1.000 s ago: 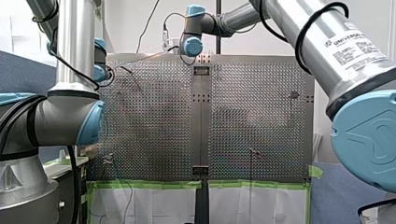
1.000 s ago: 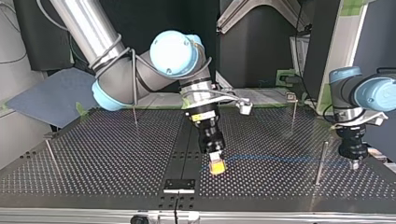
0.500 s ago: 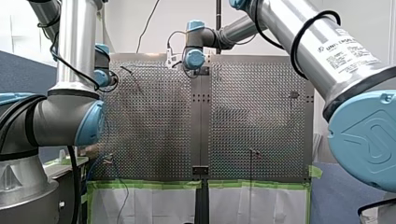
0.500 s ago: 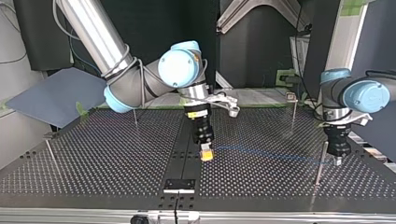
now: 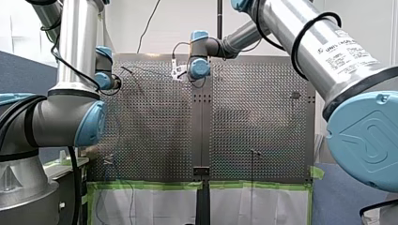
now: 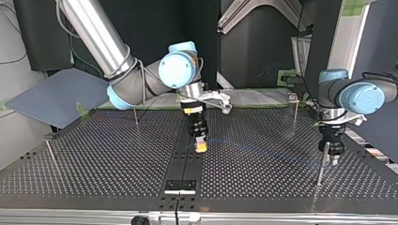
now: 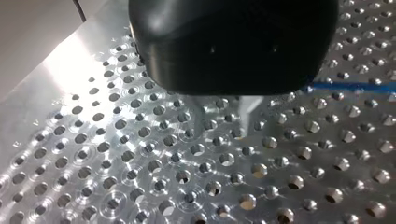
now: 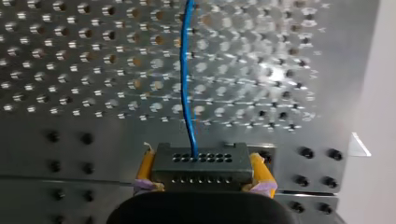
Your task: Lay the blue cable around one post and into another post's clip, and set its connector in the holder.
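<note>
Counter (image 6: pixel 94 159), top view.
- Holder (image 6: pixel 180 186): near edge, centre.
- Right claw (image 6: pixel 201 147), connector (image 8: pixel 200 165) between its fingers: just behind holder.
- Cable (image 8: pixel 187 70): runs on from connector.
- Left claw (image 6: pixel 332 161), behind post (image 6: pixel 320 171): far right of holder.

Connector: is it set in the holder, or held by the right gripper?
Held. The right wrist view shows the connector clamped between the right gripper's yellow pads, blue cable running out of it.

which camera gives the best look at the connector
Right wrist view: the connector fills the foreground, clamped between my right gripper's yellow pads, blue cable leaving its face. The top view shows only the yellow gripper tip; front and left wrist views don't show it.
</note>
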Motion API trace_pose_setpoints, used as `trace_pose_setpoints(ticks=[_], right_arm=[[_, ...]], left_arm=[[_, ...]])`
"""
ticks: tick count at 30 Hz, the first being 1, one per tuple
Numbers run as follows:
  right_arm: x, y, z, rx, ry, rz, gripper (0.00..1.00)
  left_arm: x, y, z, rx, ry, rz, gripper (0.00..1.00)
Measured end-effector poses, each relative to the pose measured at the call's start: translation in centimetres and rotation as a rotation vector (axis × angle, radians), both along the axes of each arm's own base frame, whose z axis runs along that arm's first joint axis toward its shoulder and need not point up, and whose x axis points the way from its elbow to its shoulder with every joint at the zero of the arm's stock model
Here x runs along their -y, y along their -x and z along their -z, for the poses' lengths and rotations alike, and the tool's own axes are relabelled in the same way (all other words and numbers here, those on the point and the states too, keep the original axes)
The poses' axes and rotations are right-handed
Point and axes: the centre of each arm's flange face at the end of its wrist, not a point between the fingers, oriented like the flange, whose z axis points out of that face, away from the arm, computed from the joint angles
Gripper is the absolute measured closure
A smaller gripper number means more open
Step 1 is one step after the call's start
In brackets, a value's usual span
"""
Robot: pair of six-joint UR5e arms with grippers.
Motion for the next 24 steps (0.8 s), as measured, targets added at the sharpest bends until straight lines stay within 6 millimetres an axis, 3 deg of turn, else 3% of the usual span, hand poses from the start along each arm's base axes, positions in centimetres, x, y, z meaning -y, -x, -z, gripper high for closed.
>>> trace_pose_setpoints(ticks=[24], right_arm=[[-0.9, 1.7, 8.1, -0.035, -0.063, 0.009, 1.0]], left_arm=[[1.5, 0.4, 0.9, -0.011, 0.073, 0.026, 0.0]])
